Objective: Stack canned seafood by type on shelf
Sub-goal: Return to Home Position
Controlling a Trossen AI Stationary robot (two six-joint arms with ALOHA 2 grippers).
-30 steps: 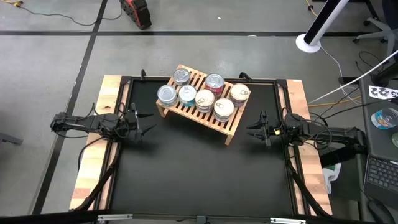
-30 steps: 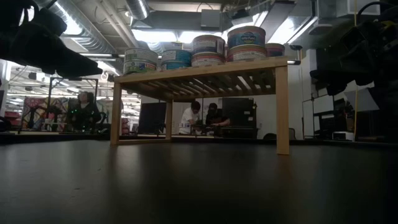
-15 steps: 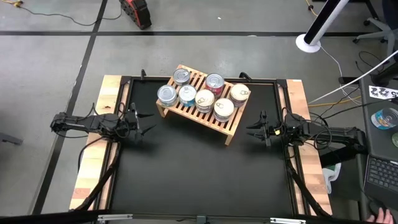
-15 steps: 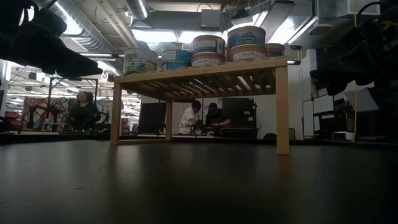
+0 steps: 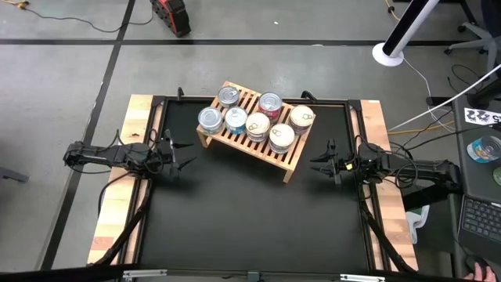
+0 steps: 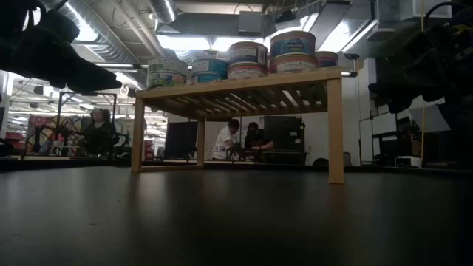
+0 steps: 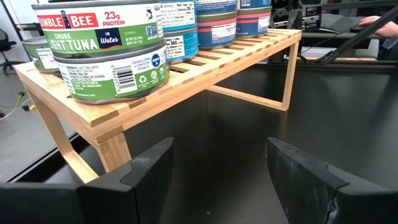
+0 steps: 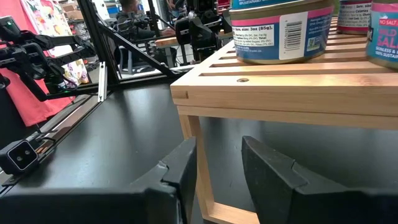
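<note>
We see a grey concrete floor [image 5: 63, 86] crossed by dark tape lines [image 5: 313, 43], a white stand base [image 5: 389, 53] far right, ceiling ducts [image 6: 100, 37] overhead, people [image 6: 224, 140] seated far back.

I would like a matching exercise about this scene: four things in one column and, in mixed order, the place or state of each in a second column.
Things:
1. left gripper
2. right gripper
3. green-label tuna cans
4. wooden shelf

Places or states:
a. stands on the black table on short legs
b. open, at the table's right side
c. stacked two high at a shelf corner
d. open, at the table's left side

Pairs: 1-d, 2-b, 3-c, 4-a.
</note>
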